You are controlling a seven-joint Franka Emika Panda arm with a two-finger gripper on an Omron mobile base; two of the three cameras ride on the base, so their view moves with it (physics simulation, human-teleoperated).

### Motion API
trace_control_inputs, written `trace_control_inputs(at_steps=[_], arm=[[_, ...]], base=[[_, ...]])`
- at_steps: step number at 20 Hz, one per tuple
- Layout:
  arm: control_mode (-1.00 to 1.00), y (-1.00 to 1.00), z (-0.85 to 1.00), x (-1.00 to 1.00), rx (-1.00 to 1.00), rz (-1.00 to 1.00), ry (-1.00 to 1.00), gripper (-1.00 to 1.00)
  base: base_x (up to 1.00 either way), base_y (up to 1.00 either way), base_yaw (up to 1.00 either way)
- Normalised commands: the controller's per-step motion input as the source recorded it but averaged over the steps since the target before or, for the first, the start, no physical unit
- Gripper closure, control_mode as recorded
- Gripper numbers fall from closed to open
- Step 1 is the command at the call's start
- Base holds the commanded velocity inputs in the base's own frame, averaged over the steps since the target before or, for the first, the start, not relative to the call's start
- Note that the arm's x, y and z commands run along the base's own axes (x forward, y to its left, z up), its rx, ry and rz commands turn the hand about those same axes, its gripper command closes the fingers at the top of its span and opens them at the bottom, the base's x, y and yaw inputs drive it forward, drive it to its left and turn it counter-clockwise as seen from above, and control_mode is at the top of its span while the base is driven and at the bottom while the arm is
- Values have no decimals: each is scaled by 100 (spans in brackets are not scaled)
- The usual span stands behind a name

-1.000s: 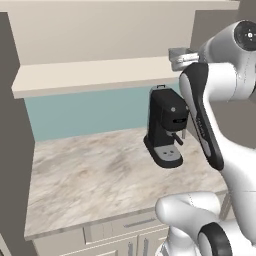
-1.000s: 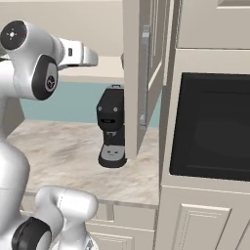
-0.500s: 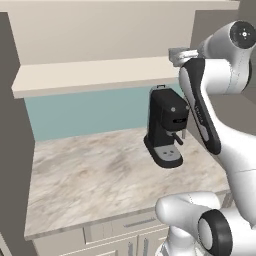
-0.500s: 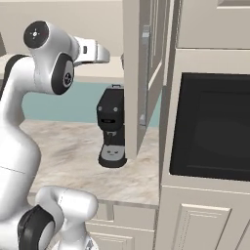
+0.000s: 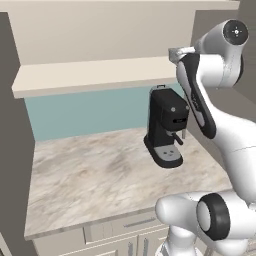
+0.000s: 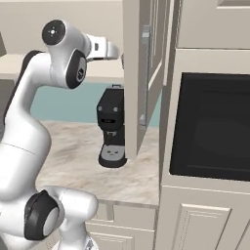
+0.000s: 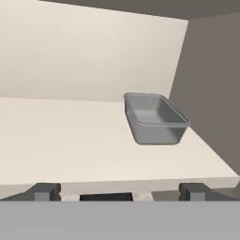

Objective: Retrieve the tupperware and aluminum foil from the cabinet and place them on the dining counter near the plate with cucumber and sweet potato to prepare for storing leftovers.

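On the cabinet (image 7: 70,140) shelf, the tub (image 7: 154,118) sits near the right wall, ahead of the wide-open, empty gripper (image 7: 119,191): reach step, next advance to straddle its rim.

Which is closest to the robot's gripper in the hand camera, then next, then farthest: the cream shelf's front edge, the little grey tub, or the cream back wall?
1. Cream shelf's front edge, right above the fingertips.
2. Small grey rectangular tub, further in, right of centre.
3. Cream back wall, behind the tub.
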Motion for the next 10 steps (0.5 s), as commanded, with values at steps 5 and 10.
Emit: trace_control_inputs(at_steps=[5, 10], arm=[[-100, -14, -6, 43, 0, 0, 0, -100], [-100, -5, -16, 44, 0, 0, 0, -100]], base=[[0, 0, 0], [0, 0, 0]])
